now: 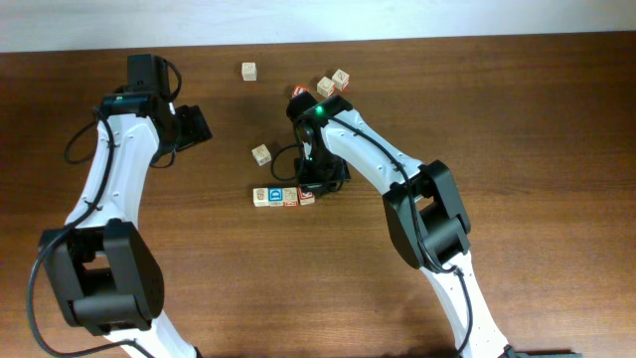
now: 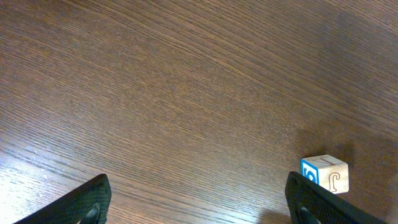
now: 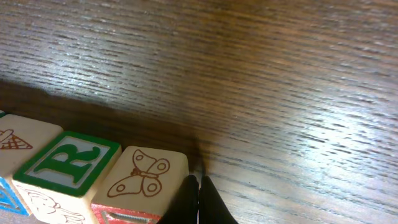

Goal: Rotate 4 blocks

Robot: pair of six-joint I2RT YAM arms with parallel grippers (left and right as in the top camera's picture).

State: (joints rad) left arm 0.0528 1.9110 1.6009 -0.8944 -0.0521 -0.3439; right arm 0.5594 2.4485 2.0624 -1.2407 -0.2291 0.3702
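Four small wooden blocks sit in a row: a pale one (image 1: 260, 197), a blue-faced one (image 1: 275, 196), another pale one (image 1: 290, 196) and a red-faced one (image 1: 307, 197) at the right end. My right gripper (image 1: 316, 185) is low over that right end. In the right wrist view it (image 3: 199, 186) is shut with nothing held, its tips right beside the block with a butterfly on its side; touching cannot be told. Left of that block are a green R block (image 3: 68, 162) and an ice-cream block (image 3: 18, 146). My left gripper (image 1: 195, 125) is far left, open and empty (image 2: 199, 202).
A loose pale cube (image 1: 261, 154) lies above the row, seen with a blue side (image 2: 325, 174) by my left gripper's right finger. Another pale cube (image 1: 248, 71) lies at the back. A red-faced cube (image 1: 301, 92) and two more cubes (image 1: 333, 83) cluster behind the right arm.
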